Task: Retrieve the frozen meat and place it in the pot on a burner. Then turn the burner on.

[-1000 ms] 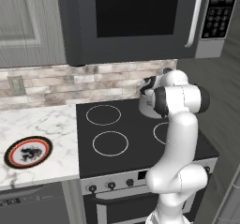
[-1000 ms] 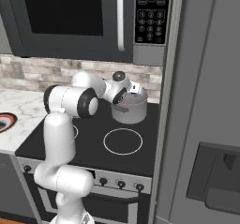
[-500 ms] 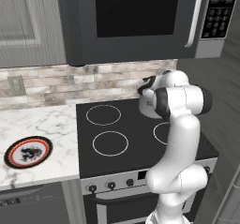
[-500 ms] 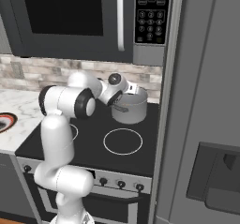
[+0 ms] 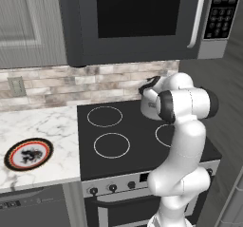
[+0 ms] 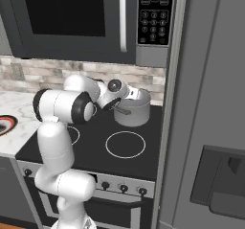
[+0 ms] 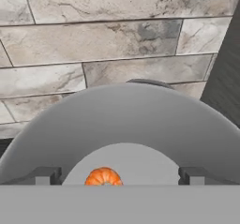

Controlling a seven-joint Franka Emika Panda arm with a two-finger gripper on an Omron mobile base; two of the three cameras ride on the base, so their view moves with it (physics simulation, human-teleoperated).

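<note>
The grey metal pot (image 6: 134, 112) stands on the stove's back right burner, against the brick wall. In the hand view its wide rim (image 7: 122, 124) lies close ahead, and the frozen meat (image 7: 103, 176), a small orange lump, rests on the pot's floor. My gripper (image 7: 119, 176) is open, its two dark fingertips (image 7: 46, 175) far apart with nothing between them. From the right base view the gripper (image 6: 130, 95) hovers at the pot's left rim, just above it. In the left base view the arm hides most of the pot (image 5: 147, 105).
A black cooktop (image 5: 123, 140) with ring burners has a row of knobs (image 6: 123, 188) along its front. A microwave (image 5: 133, 17) hangs low overhead. A round black-and-red plate (image 5: 28, 153) lies on the marble counter to the left. A grey fridge (image 6: 210, 127) walls off the right.
The hand has drawn back a little to the left from over the pot. The jaws have stayed wide apart. The pot has not moved.
</note>
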